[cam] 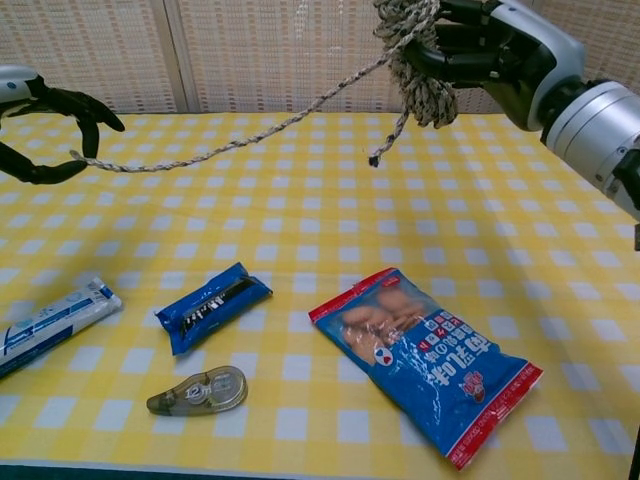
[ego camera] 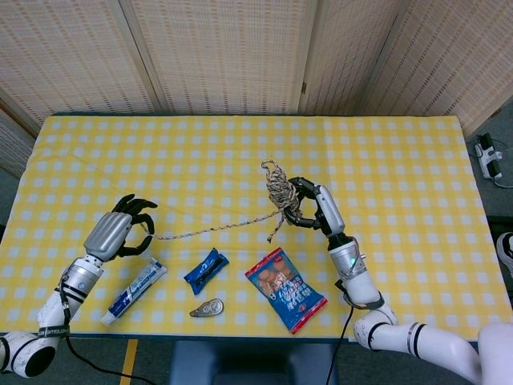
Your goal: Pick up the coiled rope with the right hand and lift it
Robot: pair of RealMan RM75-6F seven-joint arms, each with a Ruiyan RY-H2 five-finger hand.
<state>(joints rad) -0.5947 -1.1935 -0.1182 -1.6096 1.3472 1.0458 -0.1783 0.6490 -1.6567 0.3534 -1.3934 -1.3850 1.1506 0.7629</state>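
My right hand point(ego camera: 314, 207) grips the coiled rope point(ego camera: 280, 191), a speckled beige bundle held above the middle of the yellow checked table point(ego camera: 401, 160). In the chest view the same right hand point(cam: 492, 50) holds the coil point(cam: 414, 55) high at the top, and a short tail dangles below it. One long strand point(cam: 230, 140) runs from the coil through the air to my left hand point(cam: 45, 110). The left hand point(ego camera: 120, 234) pinches that strand's loose end above the table's left side.
On the near part of the table lie a blue snack bag point(cam: 425, 360), a small blue packet point(cam: 213, 305), a toothpaste tube point(cam: 50, 325) and a clear tape dispenser point(cam: 198, 392). Woven screens stand behind the table.
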